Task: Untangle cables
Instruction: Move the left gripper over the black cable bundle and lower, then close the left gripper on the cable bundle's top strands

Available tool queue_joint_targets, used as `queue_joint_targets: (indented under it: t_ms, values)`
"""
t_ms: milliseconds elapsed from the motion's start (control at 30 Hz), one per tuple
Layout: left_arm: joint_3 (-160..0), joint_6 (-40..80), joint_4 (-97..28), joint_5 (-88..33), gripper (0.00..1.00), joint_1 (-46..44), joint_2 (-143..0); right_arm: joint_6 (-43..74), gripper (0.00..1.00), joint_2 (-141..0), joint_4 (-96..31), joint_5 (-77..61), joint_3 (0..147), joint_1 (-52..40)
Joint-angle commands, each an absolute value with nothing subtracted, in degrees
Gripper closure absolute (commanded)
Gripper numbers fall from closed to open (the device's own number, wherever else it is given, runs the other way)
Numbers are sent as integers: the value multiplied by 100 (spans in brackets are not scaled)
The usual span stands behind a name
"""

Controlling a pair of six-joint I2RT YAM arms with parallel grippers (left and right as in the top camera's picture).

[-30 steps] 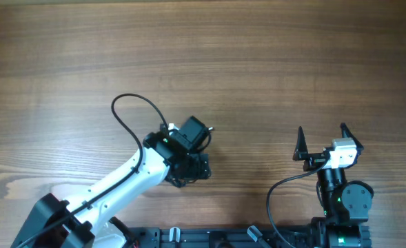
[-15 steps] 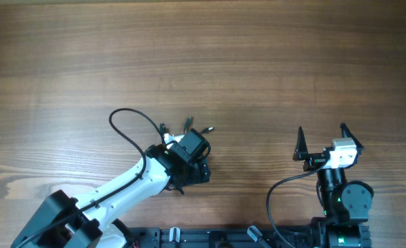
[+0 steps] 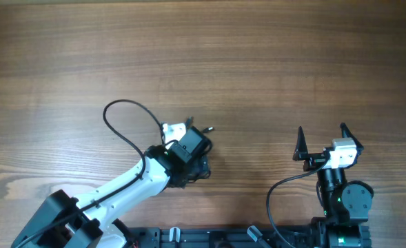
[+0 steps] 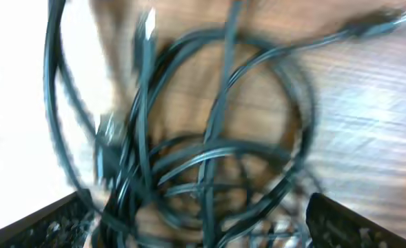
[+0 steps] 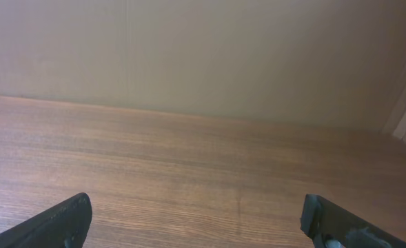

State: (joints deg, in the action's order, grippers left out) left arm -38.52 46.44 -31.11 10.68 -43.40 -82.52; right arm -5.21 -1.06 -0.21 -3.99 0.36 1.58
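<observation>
Cables point(image 4: 213, 148) lie in a tangled black heap on the brown wooden table point(image 3: 258, 62), beneath the left gripper point(image 4: 196, 210), whose fingers are spread wide. The right gripper point(image 3: 321, 131), equally wide and empty, sits well apart, facing a beige wall point(image 5: 203, 55). From overhead the left arm hides most of the heap, and the close view is blurred.

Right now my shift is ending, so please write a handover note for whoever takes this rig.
The left gripper has its jaws open, poised over the cables, nothing gripped.
The right gripper, jaws open and empty, sits at the near right, apart from them.
The cables lie as one tangled bundle on the wooden table.
Done: no strand separated. To do: all the untangling.
</observation>
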Motion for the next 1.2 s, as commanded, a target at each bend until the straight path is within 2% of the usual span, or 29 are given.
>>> queue_joint_targets:
  t_ms: [0,233,367,533,667,967,1067,1167]
  values:
    - [-3813,3607,-2526,1505,0,-4366,-8309,-438,0,-64,1,-342,30,130]
    - [-3813,3100,-2241,1505,0,-4366,-8427,-440,0,-64,1,-342,30,130]
    - [-3813,2390,-1570,1483,0,-4366,-8796,-438,0,-64,1,-342,30,130]
    - [-3813,2281,-770,1393,0,-4366,-9351,-438,0,-64,1,-342,30,130]
    - [-3813,1295,32,687,0,-4366,-9614,-438,0,-64,1,-342,30,130]
    - [-3815,-753,1734,714,0,-4362,-9601,-438,0,-64,1,-342,30,130]
    - [-3820,-635,1861,1203,0,-4362,-9500,-440,0,-64,1,-342,30,130]
    - [-3820,145,1470,1979,0,-4362,-8919,-440,0,-64,1,-342,30,130]
